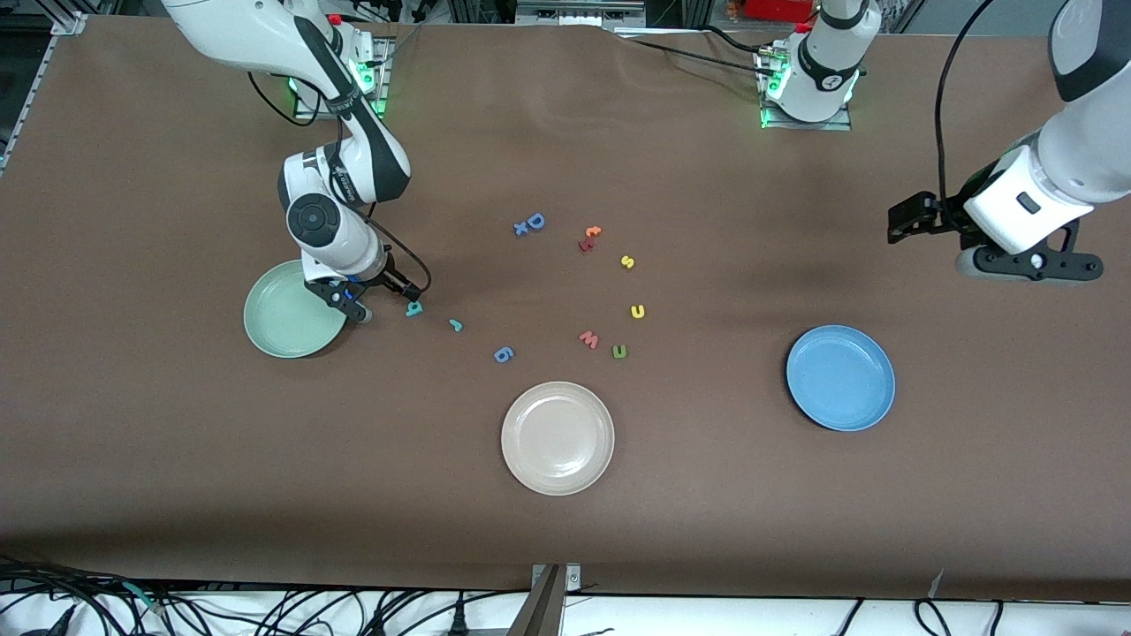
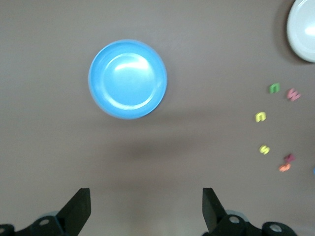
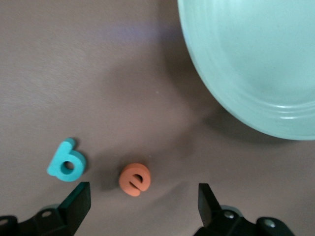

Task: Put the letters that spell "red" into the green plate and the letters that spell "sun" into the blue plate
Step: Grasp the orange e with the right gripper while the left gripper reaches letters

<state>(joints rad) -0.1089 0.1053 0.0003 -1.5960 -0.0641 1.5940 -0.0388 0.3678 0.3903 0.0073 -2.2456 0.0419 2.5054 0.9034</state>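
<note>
**Foam letters: probably light, soft; pinch across the edges**

White plate lies nearest, sun letters [image 1: 636, 311] at the blue plate's ten o'clock. Right end effector [image 3: 142, 206], released, hovers over the orange "e" [image 3: 134, 179] beside the teal "d" [image 1: 413, 308], three o'clock of the green plate [image 1: 281, 322]. Left end effector [image 2: 145, 211] waits, released.

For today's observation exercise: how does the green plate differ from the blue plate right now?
The green plate is pale mint and lies at the right arm's end of the table; the blue plate is bright sky blue, toward the left arm's end. The open right gripper hangs at the green plate's edge; the open left gripper waits apart from the blue plate. Both are round, shallow, similar in size, and hold no letters.
</note>
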